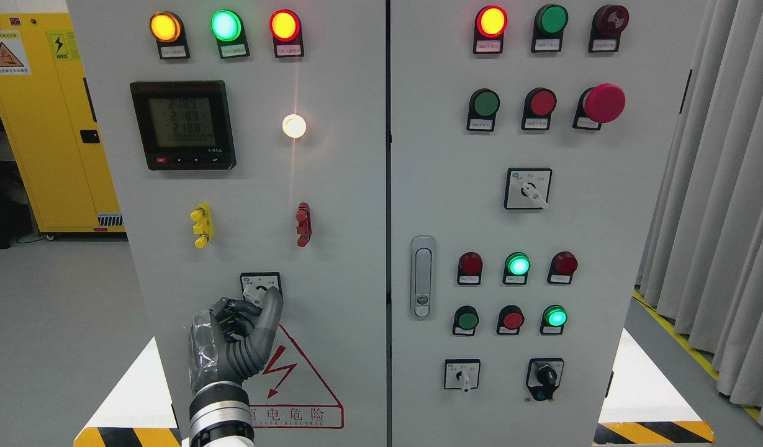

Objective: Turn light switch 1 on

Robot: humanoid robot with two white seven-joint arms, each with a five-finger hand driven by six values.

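One arm in view: the left arm rises from the bottom edge left of the middle, its left hand (241,335) raised against the left door of the cabinet (344,248).
Left hand state: fingers curled together at the knuckles, with one grey finger (270,307) stretched upward; its tip lies on the knob of the rotary switch. Whether it pinches the knob or only presses on it cannot be told.
Light switch 1: the small rotary switch (261,287) on a square black-edged plate, low on the left door, just above the red high-voltage warning triangle (294,379) and partly hidden by the finger.
Above the switch: a yellow terminal block (202,225) and a red terminal block (303,224), side by side and well apart.
White lamp: a round lamp (293,126) glowing brightly, right of the digital meter (183,124), whose screen shows rows of digits.
Top row, left door: three lit pilot lamps, amber (165,27), green (225,25) and red-orange (285,25).
Right door: a grey door handle (422,276) near its left edge, a large red mushroom button (603,103) at upper right, and more lamps, buttons and selector switches below.
Surroundings: a yellow safety cabinet (52,124) behind at left, grey curtains (722,186) at right.
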